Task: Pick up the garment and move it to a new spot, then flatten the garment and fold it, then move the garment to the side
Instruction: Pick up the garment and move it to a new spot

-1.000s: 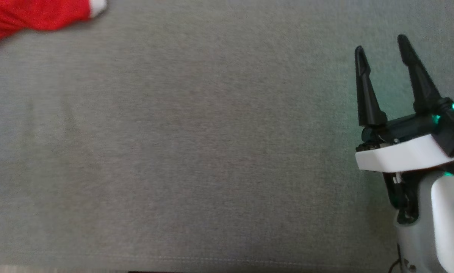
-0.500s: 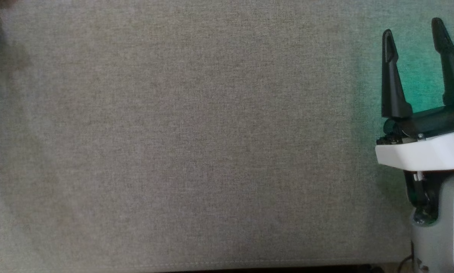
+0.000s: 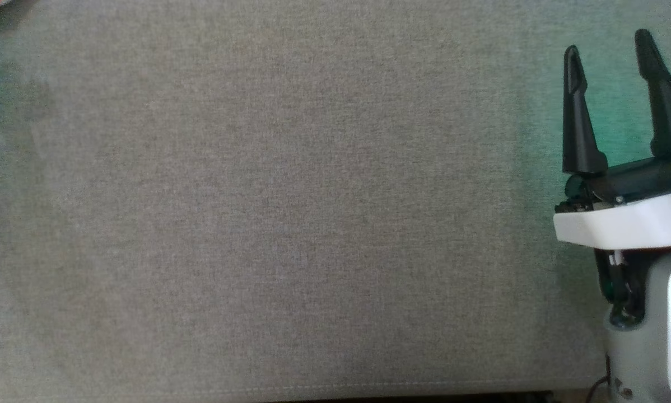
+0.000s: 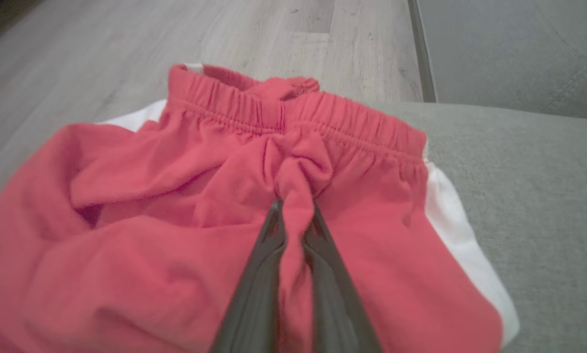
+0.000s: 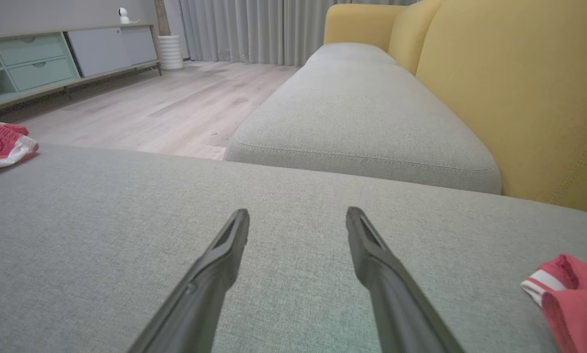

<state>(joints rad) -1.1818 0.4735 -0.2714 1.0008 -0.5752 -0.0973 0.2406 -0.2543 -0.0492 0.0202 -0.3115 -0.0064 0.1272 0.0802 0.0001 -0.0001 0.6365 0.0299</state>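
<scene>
One step begun: left gripper (image 4: 294, 206) pinches a fold of the red shorts (image 4: 176, 235), bunched at the edge of the grey cushion (image 4: 543, 206). Right gripper (image 3: 607, 42) spread, idle; lift, move, flatten, fold all pending.

Head cam: looks almost straight down on the grey cushion (image 3: 290, 212), with my right gripper (image 3: 607, 42) at its right edge. Left wrist cam: very near, looking along my left gripper (image 4: 296, 206) over the red garment (image 4: 127, 255) toward the wood floor (image 4: 225, 29). Right wrist cam: low, skims the cushion toward the yellow sofa (image 5: 494, 73). All three share the cushion.
</scene>
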